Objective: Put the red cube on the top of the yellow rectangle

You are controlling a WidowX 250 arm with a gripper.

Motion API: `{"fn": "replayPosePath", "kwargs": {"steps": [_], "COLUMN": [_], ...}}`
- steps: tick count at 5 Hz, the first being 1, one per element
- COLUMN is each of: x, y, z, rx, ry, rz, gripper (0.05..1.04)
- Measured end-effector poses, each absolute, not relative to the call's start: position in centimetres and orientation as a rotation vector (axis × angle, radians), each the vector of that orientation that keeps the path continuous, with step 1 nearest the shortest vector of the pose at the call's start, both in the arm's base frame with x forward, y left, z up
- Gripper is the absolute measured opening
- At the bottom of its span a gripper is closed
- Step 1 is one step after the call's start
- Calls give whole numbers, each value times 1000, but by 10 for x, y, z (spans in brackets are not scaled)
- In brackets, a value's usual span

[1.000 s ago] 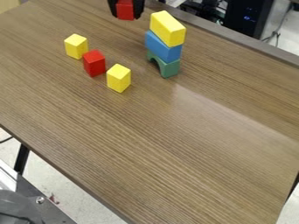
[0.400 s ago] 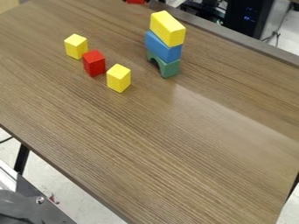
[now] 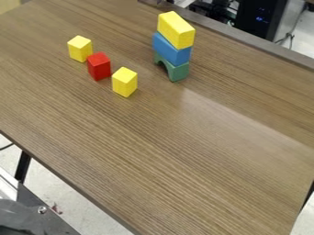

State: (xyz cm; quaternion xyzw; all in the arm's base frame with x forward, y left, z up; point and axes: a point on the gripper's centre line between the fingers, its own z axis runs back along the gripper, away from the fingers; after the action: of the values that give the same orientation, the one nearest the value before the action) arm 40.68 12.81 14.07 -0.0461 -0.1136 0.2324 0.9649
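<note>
One red cube (image 3: 98, 67) on brown table (image 3: 184, 151), in row between two small yellow blocks (image 3: 124, 82). One tall stack near them: one green arch (image 3: 176, 72) at bottom, one blue block (image 3: 171, 49) in middle, one yellow rectangle (image 3: 176, 31) on top. Cannot tell if gripper is open, closed or holding or touching anything.

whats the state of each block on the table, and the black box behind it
yellow rectangle: top of the stack, nothing on it
blue block: stacked, under the yellow rectangle
green arch: bottom of the stack, opening down
red block: on the table, uncovered
left yellow block: on the table, uncovered
right yellow block: on the table, uncovered
black box: blue lights lit
</note>
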Motion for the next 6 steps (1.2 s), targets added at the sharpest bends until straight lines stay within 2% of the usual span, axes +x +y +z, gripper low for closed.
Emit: {"fn": "replayPosePath", "kwargs": {"steps": [2, 4, 5, 6], "x": [405, 407, 415, 416], "y": [92, 69, 64, 65], "z": [156, 169, 155, 149], "rx": [-63, -176, -257, -279], "ry": [-164, -108, -25, 1], "rz": [566, 804, 933, 991], "gripper": [603, 603, 603, 603]}}
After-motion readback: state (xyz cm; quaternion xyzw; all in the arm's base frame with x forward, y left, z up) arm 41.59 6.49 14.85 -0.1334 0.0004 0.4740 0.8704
